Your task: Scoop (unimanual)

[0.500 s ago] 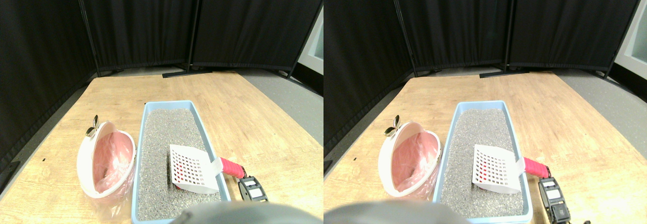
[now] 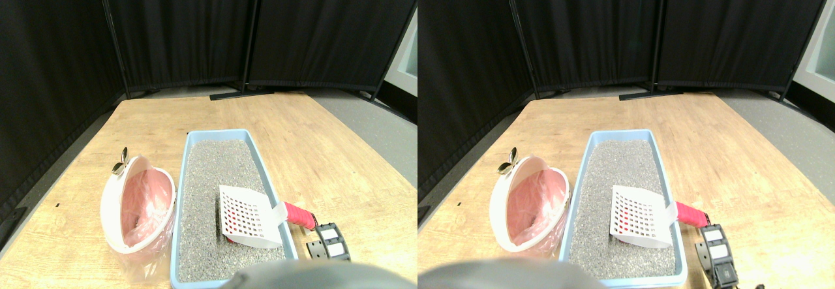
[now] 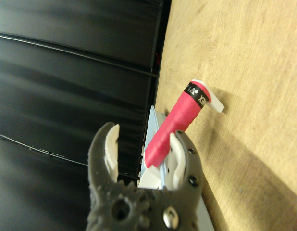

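A white slotted scoop [image 2: 248,217] lies on the grey litter in the light blue litter box [image 2: 189,171], its red wrapped handle [image 2: 299,216] sticking out over the box's right rim. My right gripper [image 2: 329,242] sits on the wooden floor just right of the handle's end. In the wrist view the gripper [image 3: 142,134] stands open, its white-padded fingers [image 3: 110,144] spread apart. The red handle [image 3: 179,120] shows between the two fingers, close to the right one. A corner of the blue box [image 3: 152,120] shows behind it.
A white bin [image 2: 107,197] with a pink liner leans beside the box's left wall, with a metal clip [image 2: 119,162] at its top. Black curtain panels [image 2: 196,28] close off the back. Wooden floor [image 2: 326,152] stretches to the right of the box.
My gripper has shifted slightly right and up beside the handle's end and turned a little. The scoop, box and bin have not moved.
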